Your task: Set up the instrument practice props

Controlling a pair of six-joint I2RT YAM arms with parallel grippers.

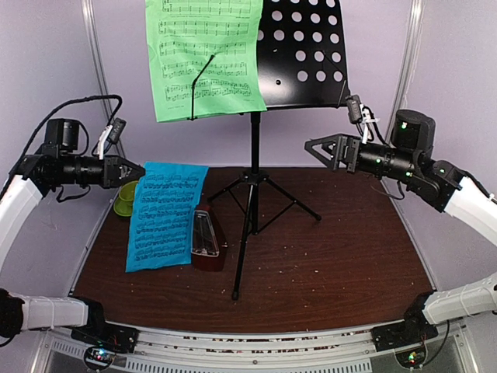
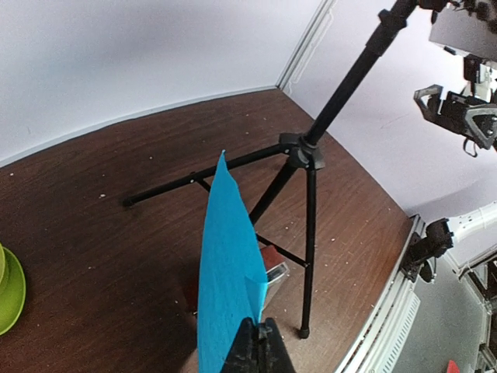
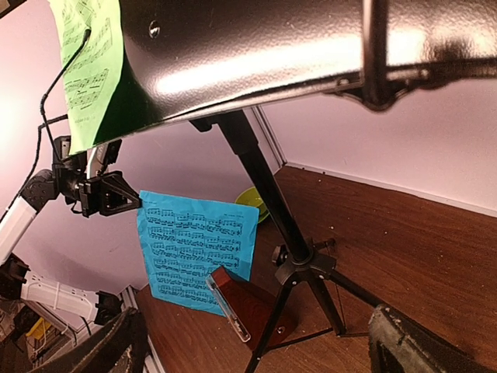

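- Our left hand (image 1: 140, 169) is clamped shut on the blue sheet of music (image 1: 163, 217), pinching it at the upper corner on the 9 o'clock side as the top camera sees it.
- In the left wrist view the two fingers are pressed together on the paper's edge, and the sheet runs away from them edge-on.
- The blue sheet hangs down from that grip in the air, printed side toward the arms. We cannot tell whether its lower edge reaches the surface.
- Our right hand (image 1: 318, 151) stands wide open and holds nothing. It is in the air at 3 o'clock of the scene, pointing toward 9 o'clock, near the lower corner of the stand's desk but apart from it.
- The reddish-brown metronome (image 1: 207, 241) stands upright on the brown surface (image 1: 342, 249), just at the 3 o'clock edge of the hanging blue sheet and partly behind it.
- The black music stand (image 1: 252, 202) stands on its tripod mid-surface, with the metronome at about 8 o'clock from its pole.
- The green sheet of music (image 1: 206, 58) rests on the 9 o'clock half of the hole-punched desk (image 1: 307, 54), with a thin wire arm across it.
- A lime-green bowl (image 1: 124, 200) sits on the surface at 9 o'clock of the blue sheet, below our left hand.
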